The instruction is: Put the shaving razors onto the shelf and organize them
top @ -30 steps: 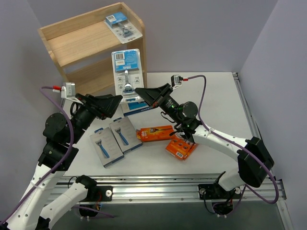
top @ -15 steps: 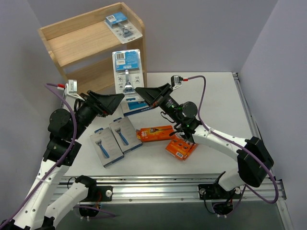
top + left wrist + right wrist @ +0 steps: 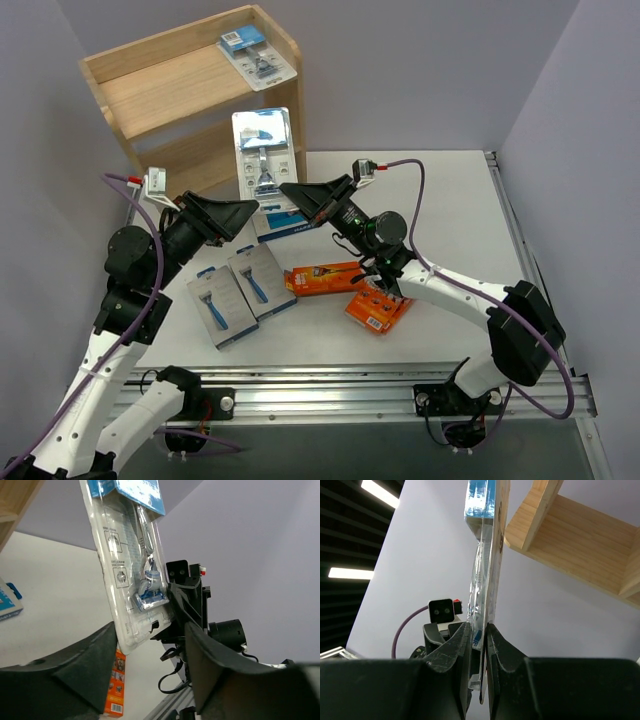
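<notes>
Clear blister pack (image 3: 263, 150) stands upright before the shelf (image 3: 190, 92), upper centre. The right gripper (image 3: 284, 188) has its jaws clamped on the pack's lower edge; the left gripper (image 3: 252, 207) has its jaws spread open beside it.

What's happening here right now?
The right gripper is clamped on the clear blister pack, holding it upright in front of the shelf. The left gripper is open by the pack's lower edge, not closed on it. Another blister pack lies on the shelf's top. Two grey-and-blue boxes and the orange boxes wait on the table.
</notes>
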